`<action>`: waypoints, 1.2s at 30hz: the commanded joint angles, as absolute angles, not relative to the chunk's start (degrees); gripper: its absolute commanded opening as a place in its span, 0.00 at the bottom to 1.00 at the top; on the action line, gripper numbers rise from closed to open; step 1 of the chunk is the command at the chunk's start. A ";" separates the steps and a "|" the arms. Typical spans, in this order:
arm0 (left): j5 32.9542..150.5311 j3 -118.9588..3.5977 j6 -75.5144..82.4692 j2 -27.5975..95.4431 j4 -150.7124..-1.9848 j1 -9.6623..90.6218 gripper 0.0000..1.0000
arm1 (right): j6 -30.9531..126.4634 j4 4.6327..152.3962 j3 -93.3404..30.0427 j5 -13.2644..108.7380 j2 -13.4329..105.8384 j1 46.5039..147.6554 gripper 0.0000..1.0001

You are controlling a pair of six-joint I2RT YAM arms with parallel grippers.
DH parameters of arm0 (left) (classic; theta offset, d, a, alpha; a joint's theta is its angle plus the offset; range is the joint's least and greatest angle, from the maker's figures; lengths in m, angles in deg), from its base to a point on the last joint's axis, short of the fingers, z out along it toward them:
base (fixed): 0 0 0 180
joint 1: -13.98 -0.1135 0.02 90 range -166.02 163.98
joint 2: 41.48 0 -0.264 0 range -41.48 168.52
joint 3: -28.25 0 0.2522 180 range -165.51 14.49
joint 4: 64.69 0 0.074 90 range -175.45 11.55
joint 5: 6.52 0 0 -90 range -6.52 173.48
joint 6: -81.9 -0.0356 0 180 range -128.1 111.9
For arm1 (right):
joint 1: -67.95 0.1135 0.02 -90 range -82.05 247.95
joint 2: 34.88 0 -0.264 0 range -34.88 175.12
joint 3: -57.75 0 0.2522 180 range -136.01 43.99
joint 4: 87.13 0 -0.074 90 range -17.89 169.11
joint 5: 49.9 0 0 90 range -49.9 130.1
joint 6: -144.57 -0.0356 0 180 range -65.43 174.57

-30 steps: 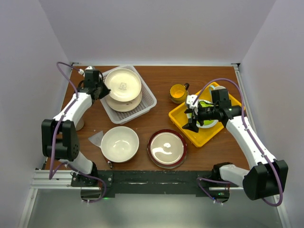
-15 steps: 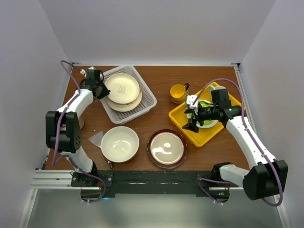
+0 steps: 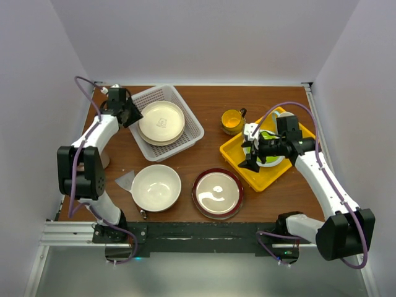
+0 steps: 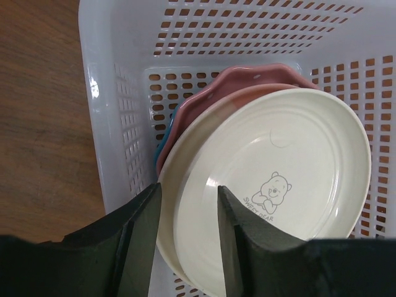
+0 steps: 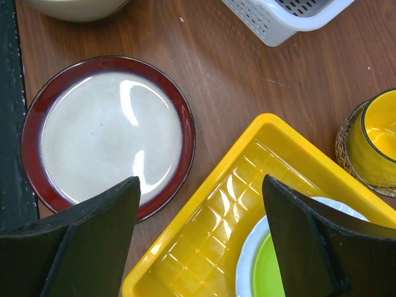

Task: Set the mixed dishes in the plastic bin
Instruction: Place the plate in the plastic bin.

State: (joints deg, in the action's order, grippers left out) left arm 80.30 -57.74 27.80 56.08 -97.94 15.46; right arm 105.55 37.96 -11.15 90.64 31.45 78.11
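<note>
The white plastic bin (image 3: 193,132) stands at the back left. In it lies a cream plate (image 3: 162,120) with a bear print, on top of a pink plate (image 4: 247,80) and a blue plate (image 4: 162,145). My left gripper (image 3: 131,114) is at the bin's left side, its jaws (image 4: 185,192) opening around the cream plate's rim (image 4: 278,179). The large cream bowl (image 3: 156,187), the dark red-rimmed bowl (image 3: 217,193) and the yellow mug (image 3: 232,121) stand on the table. My right gripper (image 3: 250,154) is open and empty over the yellow tray's near corner (image 5: 201,179).
The yellow tray (image 3: 260,176) at the right holds a lime-green white-rimmed plate (image 3: 270,154). A clear crumpled scrap (image 3: 125,180) lies left of the cream bowl. A pale object (image 3: 104,162) is half hidden behind the left arm. White walls enclose the table.
The cream plate was tilted up above the bin and now lies flat on the stack. The left gripper moved a little down and left with it. The right arm has not moved.
</note>
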 commanded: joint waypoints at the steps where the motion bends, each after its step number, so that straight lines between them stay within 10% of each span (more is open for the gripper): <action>1: 82.42 -59.96 23.90 50.47 -97.00 14.77 0.52 | 105.72 39.21 -11.30 91.51 29.46 77.62 0.84; 14: 103.42 -43.27 13.43 26.73 -88.12 14.77 0.84 | 105.98 39.66 -7.35 91.69 20.86 76.92 0.97; 36: 120.48 -20.32 9.30 4.40 -80.13 14.86 0.96 | 109.94 30.95 -7.61 95.29 19.09 76.92 0.98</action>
